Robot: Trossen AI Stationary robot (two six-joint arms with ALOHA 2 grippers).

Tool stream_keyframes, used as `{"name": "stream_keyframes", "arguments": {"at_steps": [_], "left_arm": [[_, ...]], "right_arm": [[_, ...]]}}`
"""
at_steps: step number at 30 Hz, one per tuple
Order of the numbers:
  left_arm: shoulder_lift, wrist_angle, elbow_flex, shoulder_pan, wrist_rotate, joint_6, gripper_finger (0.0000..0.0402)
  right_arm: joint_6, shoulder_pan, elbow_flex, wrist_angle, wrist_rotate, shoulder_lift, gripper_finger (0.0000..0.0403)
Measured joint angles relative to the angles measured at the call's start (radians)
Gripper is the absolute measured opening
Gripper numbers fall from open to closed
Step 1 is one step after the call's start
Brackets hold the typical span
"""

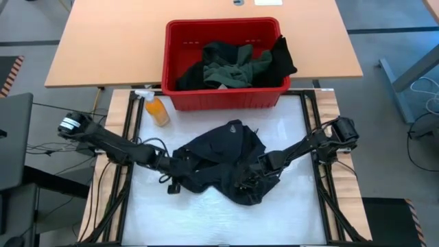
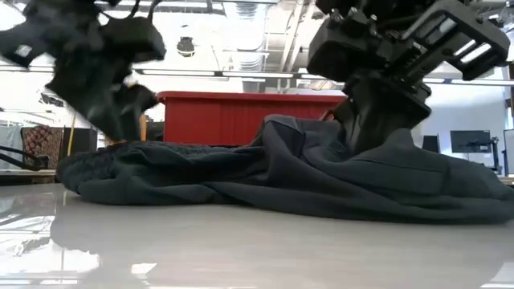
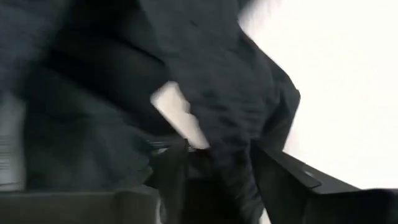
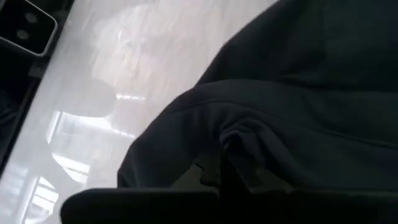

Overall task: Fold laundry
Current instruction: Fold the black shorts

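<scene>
On the white table (image 1: 288,137), between the two arms, lies one black garment (image 1: 219,161) in a bumpy heap, not flat and not folded. At its left edge sits the left gripper (image 1: 173,165). Its wrist view shows the two fingers (image 3: 280,171) standing apart with black cloth bunched between them, but whether they have any grip on it I cannot tell. The right gripper (image 1: 257,177) is pushed down on the heap's near right side, and its fingers (image 4: 214,174) are closed tight on a fold of the cloth. From the low view the cloth rises to a peak right under that gripper, so it looks pinched and pulled up a little there. Behind the table, the red basket (image 1: 223,31) holds more laundry, a green piece (image 1: 236,68) and some black cloth (image 1: 281,58), all piled up. A yellow spray bottle (image 1: 156,108) stands near the basket's left corner. My guess is that the job has barely begun: no neat folded pile shows anywhere, this first piece needs spreading out and folding, and the pieces in the basket are all left to do.
</scene>
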State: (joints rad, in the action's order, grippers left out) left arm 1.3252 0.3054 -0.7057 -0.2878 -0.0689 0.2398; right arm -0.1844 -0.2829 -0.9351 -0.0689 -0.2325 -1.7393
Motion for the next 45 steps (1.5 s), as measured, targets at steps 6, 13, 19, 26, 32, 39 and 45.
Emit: {"name": "stream_keyframes", "arguments": {"at_steps": [6, 13, 19, 26, 32, 39, 45], "left_arm": [[-0.099, -0.004, -0.070, 0.044, 0.002, -0.045, 0.0204], [0.064, -0.440, -0.019, 0.078, 0.001, -0.095, 0.0206], [0.287, -0.593, -0.047, 0.145, 0.040, -0.064, 0.0206], [0.346, -0.528, -0.097, 0.237, 0.172, -0.049, 0.0206], [0.352, -0.538, -0.097, 0.268, 0.315, -0.053, 0.0206], [0.461, -0.707, -0.098, 0.268, 0.428, 0.011, 0.0206], [0.518, -0.820, -0.100, 0.285, 0.514, 0.054, 0.0206]], "right_arm": [[-0.002, -0.011, -0.001, 0.004, 0.000, 0.000, 0.0021], [-0.002, -0.012, 0.000, 0.019, 0.002, 0.000, 0.0021], [-0.001, -0.012, 0.000, 0.020, 0.004, 0.000, 0.0022], [0.006, -0.013, 0.000, 0.019, 0.006, 0.000, 0.0022], [0.043, -0.011, 0.000, 0.021, 0.006, 0.000, 0.0022], [0.062, -0.009, 0.001, 0.025, 0.005, 0.000, 0.0022], [0.061, -0.030, 0.001, 0.019, 0.005, 0.000, 0.0022]]}}
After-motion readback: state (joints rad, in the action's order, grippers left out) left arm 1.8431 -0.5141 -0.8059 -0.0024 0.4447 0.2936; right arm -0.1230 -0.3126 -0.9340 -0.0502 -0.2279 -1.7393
